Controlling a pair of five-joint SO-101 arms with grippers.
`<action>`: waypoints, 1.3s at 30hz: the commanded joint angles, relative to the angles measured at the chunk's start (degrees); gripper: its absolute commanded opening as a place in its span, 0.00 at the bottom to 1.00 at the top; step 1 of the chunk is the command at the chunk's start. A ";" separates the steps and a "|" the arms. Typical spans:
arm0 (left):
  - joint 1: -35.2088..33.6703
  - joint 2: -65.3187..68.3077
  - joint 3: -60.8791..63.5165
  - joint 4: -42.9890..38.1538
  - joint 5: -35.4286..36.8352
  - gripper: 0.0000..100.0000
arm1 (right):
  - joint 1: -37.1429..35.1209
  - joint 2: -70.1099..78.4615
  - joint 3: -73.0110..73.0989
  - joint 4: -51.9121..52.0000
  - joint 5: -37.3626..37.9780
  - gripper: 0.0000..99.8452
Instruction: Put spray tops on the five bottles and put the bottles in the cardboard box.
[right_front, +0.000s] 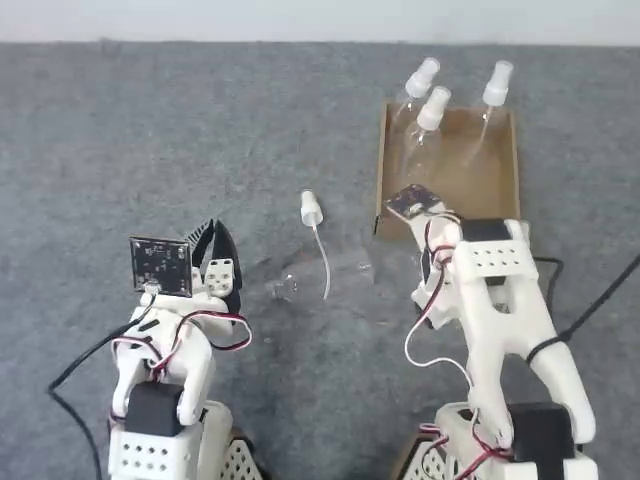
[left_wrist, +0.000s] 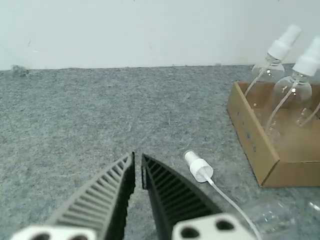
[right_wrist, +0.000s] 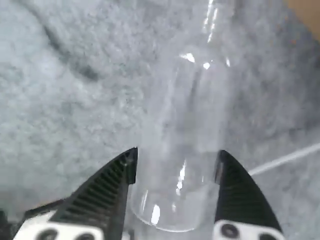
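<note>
The right gripper (right_wrist: 177, 151) sits around one uncapped clear plastic bottle (right_wrist: 185, 100), which lies flat; whether it clamps, I cannot tell. That slick round body could squirt free. The left gripper (left_wrist: 138, 157) is clenched and empty, with one loose white spray top (left_wrist: 199, 169) just ahead. Three capped bottles (right_front: 432, 110) stand in the brown cardboard box (left_wrist: 250, 135) beyond.
</note>
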 joint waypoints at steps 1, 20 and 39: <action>0.00 -0.62 -1.89 -0.26 -0.44 0.01 | 0.75 -3.12 -7.56 4.97 -1.32 0.18; 0.00 -0.62 -1.89 -0.26 -0.44 0.01 | 20.70 -1.89 -21.71 5.76 -5.10 0.22; 0.00 -0.62 -1.80 -0.26 -0.44 0.01 | 24.84 22.02 -21.89 -18.33 -10.81 0.22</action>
